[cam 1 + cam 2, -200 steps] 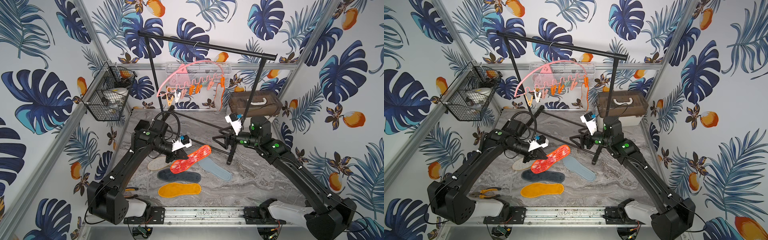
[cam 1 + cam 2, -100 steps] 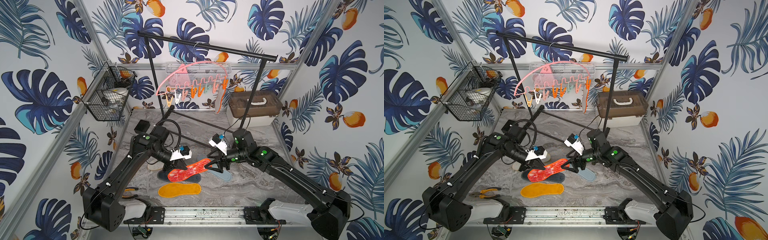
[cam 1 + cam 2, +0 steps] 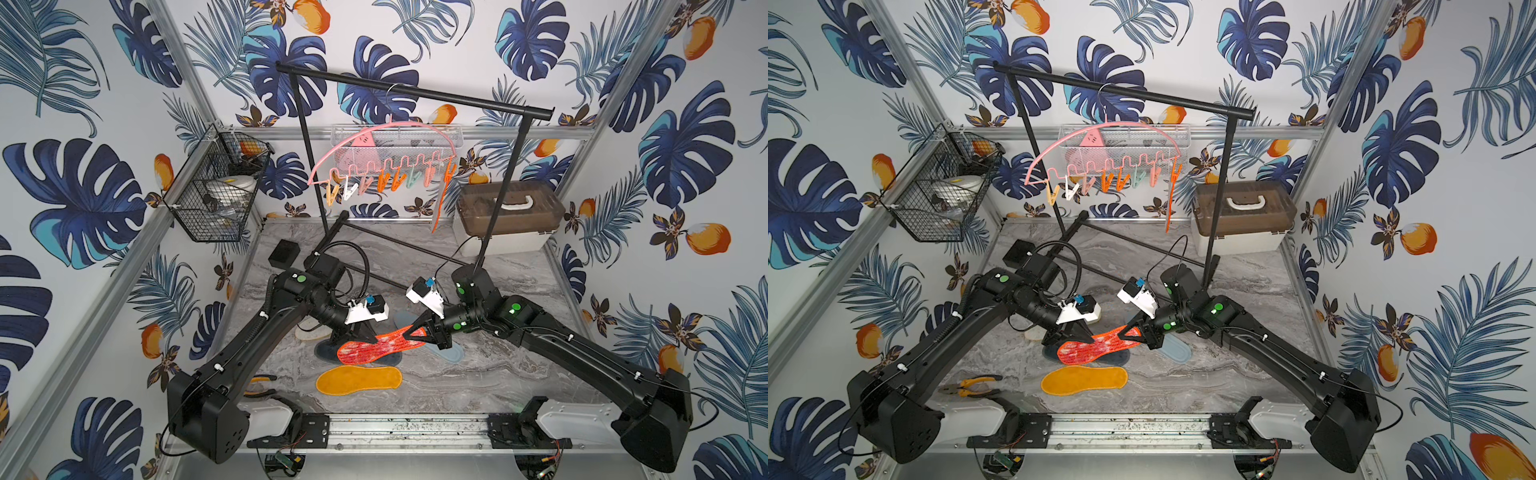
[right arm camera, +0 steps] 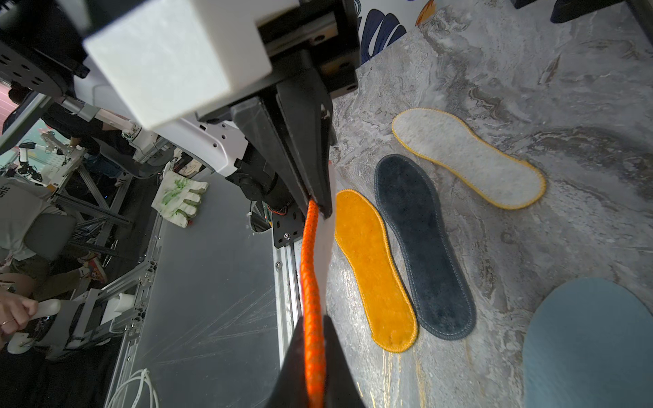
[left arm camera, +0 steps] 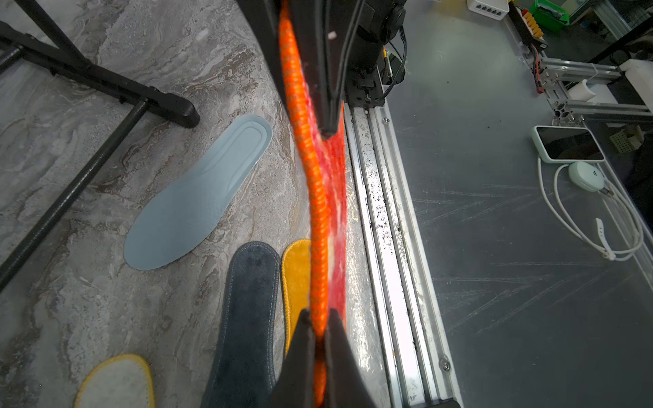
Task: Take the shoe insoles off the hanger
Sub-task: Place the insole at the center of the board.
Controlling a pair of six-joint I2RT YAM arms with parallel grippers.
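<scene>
Reaching both arms toward the middle of the table [image 3: 478,382], I have the left gripper [image 3: 362,335] and the right gripper [image 3: 412,330] facing each other. Each is clamped tight on one end of a red-orange mesh insole [image 3: 376,347], which is stretched between them well above the marble top. Wrist views agree: the insole is edge-on and pinched at both ends. The second mesh insole [image 3: 439,203] hangs from the end clip of the pink hanger [image 3: 390,123] on the black rail [image 3: 415,93]. The orange insole [image 3: 359,378] lies flat in full view. The navy insole [image 3: 326,352] is mostly covered by the held one. The cream insole [image 3: 311,332] is half behind my left arm [image 3: 266,332], and the blue-grey insole [image 3: 451,353] is partly under the right gripper.
</scene>
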